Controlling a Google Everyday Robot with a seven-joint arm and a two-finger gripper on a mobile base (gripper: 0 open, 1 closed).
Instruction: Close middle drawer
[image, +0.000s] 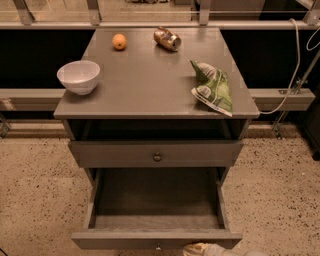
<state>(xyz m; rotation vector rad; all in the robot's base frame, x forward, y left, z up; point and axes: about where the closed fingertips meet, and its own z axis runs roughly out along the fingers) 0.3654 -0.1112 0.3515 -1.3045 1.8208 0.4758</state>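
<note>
Timber of plain grey makes up the middle drawer (156, 205), pulled far out of the cabinet (145, 85) toward the camera, beneath the top drawer (115, 153). The gripper (197, 248) shows at the view's bottom edge, just beside that drawer's front, right of its knob; whether it is parted or closed cannot be told. On the cabinet's top rest a white bowl (78, 76), an orange (119, 41), a tipped can (167, 39) and a green bag (212, 87).

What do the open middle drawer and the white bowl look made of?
The middle drawer looks like wood painted matt grey: flat boards, dull sheen. The bowl is glossy white, ceramic or plastic; I cannot tell which. The gripper is at the drawer's front, at the view's bottom edge.
</note>
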